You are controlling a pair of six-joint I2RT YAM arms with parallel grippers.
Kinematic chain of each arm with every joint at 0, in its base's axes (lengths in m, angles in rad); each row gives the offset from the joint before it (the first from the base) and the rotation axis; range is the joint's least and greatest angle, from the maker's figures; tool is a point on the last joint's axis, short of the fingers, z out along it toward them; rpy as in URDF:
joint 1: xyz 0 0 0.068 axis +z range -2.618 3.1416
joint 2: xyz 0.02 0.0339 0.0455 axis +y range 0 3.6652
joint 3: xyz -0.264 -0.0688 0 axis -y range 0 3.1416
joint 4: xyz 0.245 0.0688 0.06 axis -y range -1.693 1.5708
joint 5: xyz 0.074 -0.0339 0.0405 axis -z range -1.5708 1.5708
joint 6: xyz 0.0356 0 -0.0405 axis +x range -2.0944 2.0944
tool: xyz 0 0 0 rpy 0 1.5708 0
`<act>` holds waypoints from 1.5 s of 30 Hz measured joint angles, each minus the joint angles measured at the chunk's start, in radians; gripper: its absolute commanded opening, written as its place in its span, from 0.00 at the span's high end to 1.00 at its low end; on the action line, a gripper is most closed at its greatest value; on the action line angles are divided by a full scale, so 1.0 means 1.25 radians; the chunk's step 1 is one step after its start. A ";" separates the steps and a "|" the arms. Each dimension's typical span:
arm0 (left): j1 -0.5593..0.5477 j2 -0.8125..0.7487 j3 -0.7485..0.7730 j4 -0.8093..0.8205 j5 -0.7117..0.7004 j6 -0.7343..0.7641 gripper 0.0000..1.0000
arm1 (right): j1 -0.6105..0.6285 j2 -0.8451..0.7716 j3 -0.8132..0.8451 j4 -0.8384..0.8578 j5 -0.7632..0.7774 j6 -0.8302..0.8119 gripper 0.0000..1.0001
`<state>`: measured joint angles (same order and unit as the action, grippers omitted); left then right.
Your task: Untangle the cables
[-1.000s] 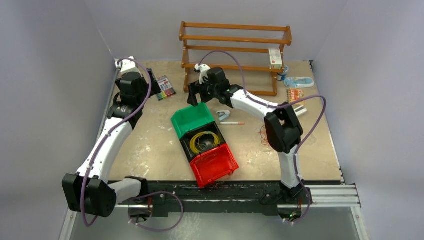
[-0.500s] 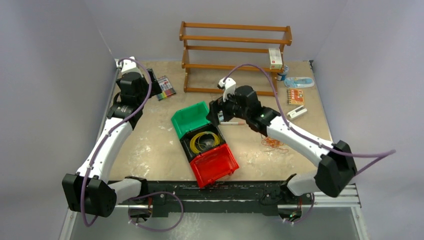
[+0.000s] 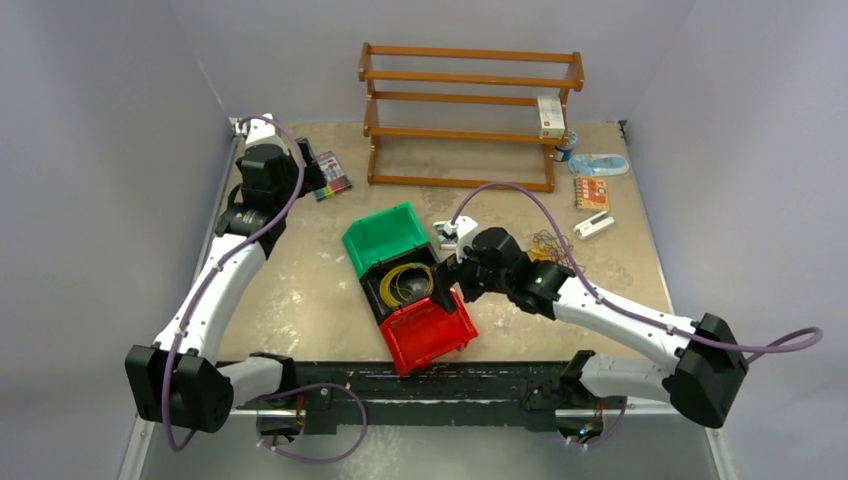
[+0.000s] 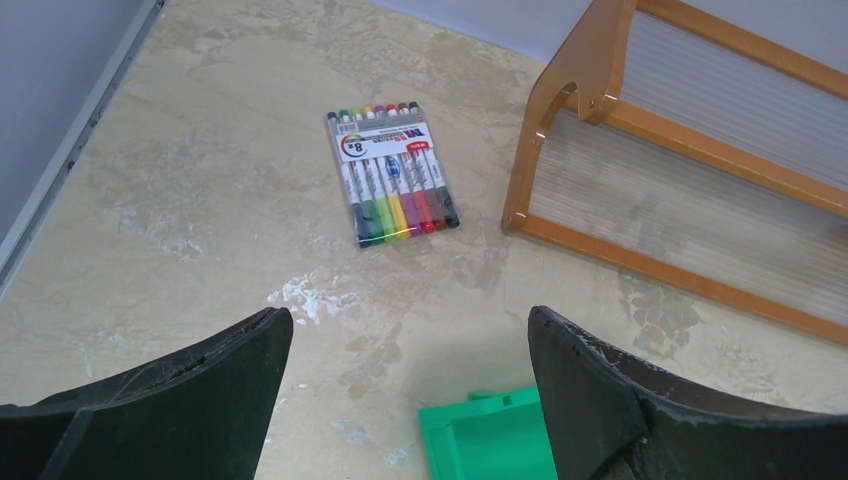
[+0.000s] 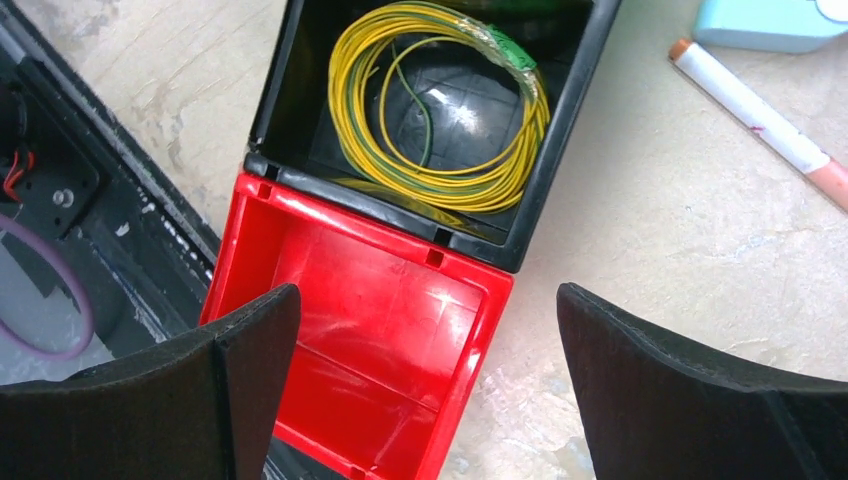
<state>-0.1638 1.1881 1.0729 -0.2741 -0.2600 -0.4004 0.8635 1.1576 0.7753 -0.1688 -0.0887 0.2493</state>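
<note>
A coil of thin yellow cable [image 5: 440, 110] lies in the black bin [image 5: 570, 150], also seen from above [image 3: 405, 283]. A small orange and dark tangle [image 3: 545, 245] on the table shows only partly behind my right arm. My right gripper [image 5: 428, 300] is open and empty. It hovers over the red bin [image 5: 370, 320], just near of the black bin; in the top view it is at the bins' right side [image 3: 447, 290]. My left gripper [image 4: 408, 320] is open and empty at the far left [image 3: 305, 180], away from the cables.
Green [image 3: 385, 235], black and red [image 3: 428, 330] bins sit in a touching row mid-table. A marker pack [image 4: 392, 175] and a wooden rack [image 4: 680, 180] lie ahead of the left gripper. A pen [image 5: 755, 110] lies right of the black bin. Small items sit at the far right [image 3: 592, 190].
My right arm has swung from beside the rack back toward the near edge, and its gripper is now over the black and red bins. The left arm has not moved.
</note>
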 measured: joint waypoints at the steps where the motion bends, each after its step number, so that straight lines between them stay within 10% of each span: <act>1: 0.000 0.000 0.000 0.000 0.001 0.000 0.13 | 0.000 0.000 0.000 -0.005 0.005 0.008 0.01; 25: 0.006 -0.003 -0.004 0.000 0.002 0.000 0.13 | -0.006 0.212 0.009 -0.103 0.196 0.248 0.02; 45: 0.020 -0.003 -0.004 0.000 0.012 0.000 0.13 | -0.275 0.498 0.308 0.065 0.216 0.110 0.01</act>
<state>-0.1394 1.1843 1.0676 -0.2737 -0.2455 -0.4007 0.5201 1.7798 1.1606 -0.0879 0.1818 0.3866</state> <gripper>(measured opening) 0.873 0.984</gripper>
